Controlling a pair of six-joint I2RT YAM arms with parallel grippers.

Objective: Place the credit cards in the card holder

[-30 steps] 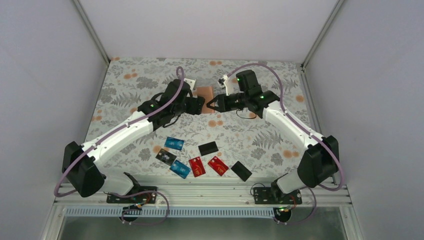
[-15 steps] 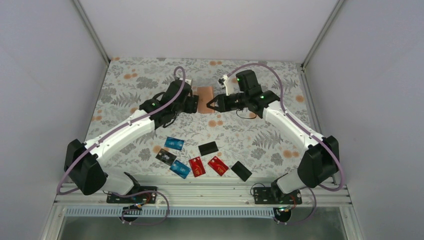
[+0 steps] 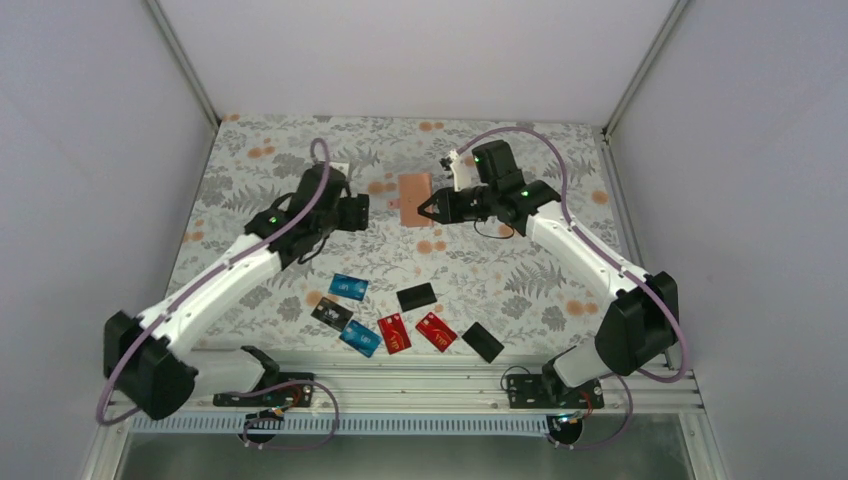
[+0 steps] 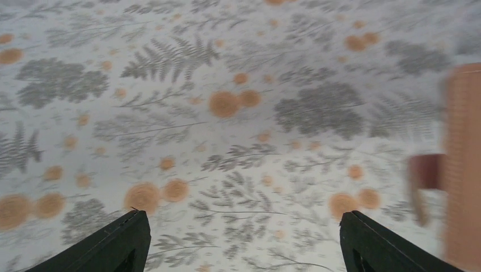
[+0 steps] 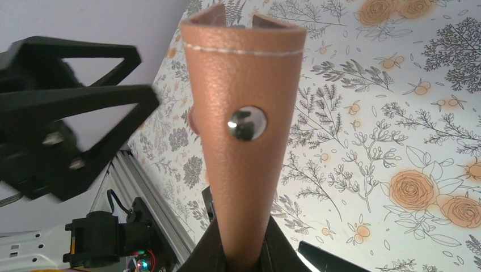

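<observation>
Stud shows wrist-only | right gripper pinches card holder | left gripper wide, empty | full credit card set top-only

We see the table under a pale floral cloth w/ grey ferns & orange blooms. Seven cards lie flat on it, all toward the near edge, approx. centre. Leftmost group: blue card, marked black card just nearer, 2nd blue card just beside that. Next, red card & 2nd red card, side by side. Plain black card sits just behind the reds. Far-right black card lies apart, tilted.
</observation>
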